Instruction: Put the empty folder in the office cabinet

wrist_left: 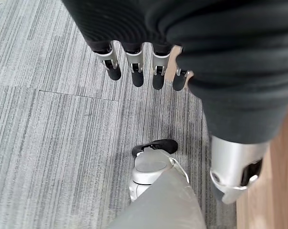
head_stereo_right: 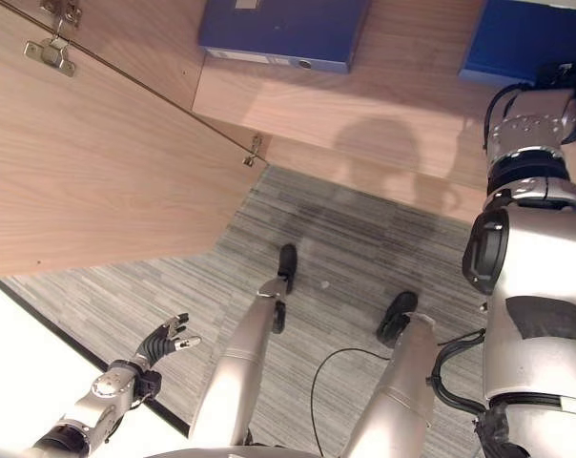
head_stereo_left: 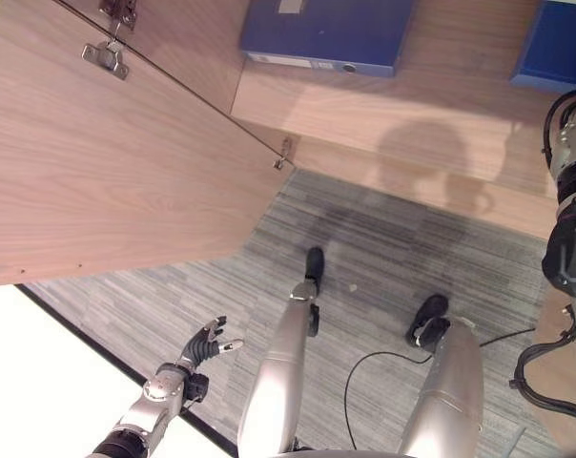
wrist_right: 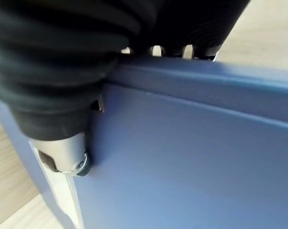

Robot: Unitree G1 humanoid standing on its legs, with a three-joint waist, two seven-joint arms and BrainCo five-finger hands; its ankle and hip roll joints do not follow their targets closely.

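A blue folder (head_stereo_right: 515,38) lies on the wooden cabinet shelf (head_stereo_left: 412,105) at the far right. My right hand (wrist_right: 63,155) is shut on it: in the right wrist view the fingers hook over its top edge and the thumb presses on its blue face (wrist_right: 191,157). My right arm reaches up to it along the right side. My left hand (head_stereo_left: 204,348) hangs low at the lower left over the carpet, open with its fingers (wrist_left: 134,71) straight and nothing in it.
A second blue folder (head_stereo_left: 321,33) lies on the same shelf further left. The cabinet's wooden door (head_stereo_left: 107,172) stands open on the left, with metal hinges (head_stereo_left: 107,57) on its inner edge. Grey carpet (head_stereo_left: 383,248) lies below the shelf.
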